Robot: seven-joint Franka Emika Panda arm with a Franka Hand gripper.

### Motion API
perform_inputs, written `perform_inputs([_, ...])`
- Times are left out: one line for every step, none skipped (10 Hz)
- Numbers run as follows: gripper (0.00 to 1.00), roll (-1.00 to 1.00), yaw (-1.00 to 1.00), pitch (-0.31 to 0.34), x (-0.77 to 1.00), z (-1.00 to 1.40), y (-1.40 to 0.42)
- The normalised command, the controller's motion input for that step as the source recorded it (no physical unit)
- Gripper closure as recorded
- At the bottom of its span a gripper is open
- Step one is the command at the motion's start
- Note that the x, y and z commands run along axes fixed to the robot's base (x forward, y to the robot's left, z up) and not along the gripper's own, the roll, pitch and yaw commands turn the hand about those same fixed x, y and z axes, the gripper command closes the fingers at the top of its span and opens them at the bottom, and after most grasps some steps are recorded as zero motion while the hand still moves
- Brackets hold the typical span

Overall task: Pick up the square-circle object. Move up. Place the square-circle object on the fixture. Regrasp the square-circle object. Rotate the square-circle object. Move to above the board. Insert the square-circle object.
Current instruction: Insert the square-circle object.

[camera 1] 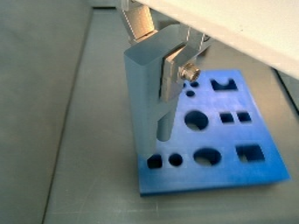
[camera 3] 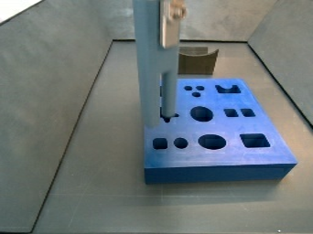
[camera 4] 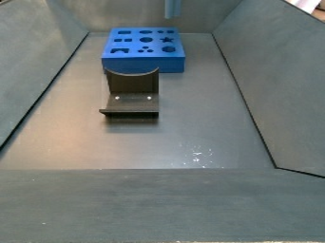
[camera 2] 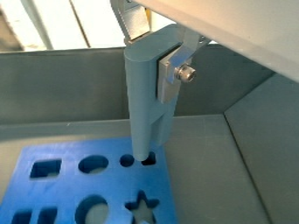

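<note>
The square-circle object [camera 2: 142, 101] stands vertical, tip above the board [camera 2: 70, 188]; the gripper [camera 2: 163, 66] clamps its top.

A dull grey floor [camera 4: 152, 142] fills the enclosure, hemmed in by sloping grey side walls [camera 4: 32, 76] that meet a back wall [camera 3: 214, 18]. Small bright specks of light glint on the floor near the front [camera 4: 197, 157].

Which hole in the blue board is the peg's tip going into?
None yet; it is bound for the square and round pair. The peg, held upright in the gripper, ends above the board; the board's holes lie clear.
</note>
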Motion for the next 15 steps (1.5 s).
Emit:
perform_inputs([1.0,0.0,-0.79,0.0,0.2,-0.13,-0.2])
perform_inputs([1.0,0.0,-0.86,0.0,0.12,-0.15,-0.15])
perform_inputs([1.0,0.07,-0.86,0.0,0.14,-0.2,-0.09])
perform_inputs([1.0,0.15,-0.82,-0.004,0.18,-0.28,-0.05])
perform_inputs([1.0,0.27,-0.67,0.006,0.22,-0.39,0.0])
perform_inputs([1.0,0.41,-0.47,0.139,0.22,-0.28,0.0])
perform_inputs([1.0,0.39,-0.49,0.116,0.22,-0.21,0.0])
perform_inputs([1.0,0.26,-0.66,0.0,0.17,0.0,-0.02])
perform_inputs([1.0,0.15,-0.85,0.0,0.0,0.13,-0.07])
perform_inputs([1.0,0.16,-0.88,0.0,0.0,0.11,-0.06])
perform_inputs([1.0,0.13,-0.91,0.0,0.0,0.0,-0.09])
perform_inputs([1.0,0.02,-0.66,0.0,0.29,-0.27,-0.3])
perform_inputs([1.0,0.22,-0.09,0.037,0.19,-0.1,-0.26])
perform_inputs([1.0,0.32,0.0,0.061,0.2,-0.29,-0.18])
perform_inputs([1.0,0.36,0.11,0.057,0.22,-0.31,-0.11])
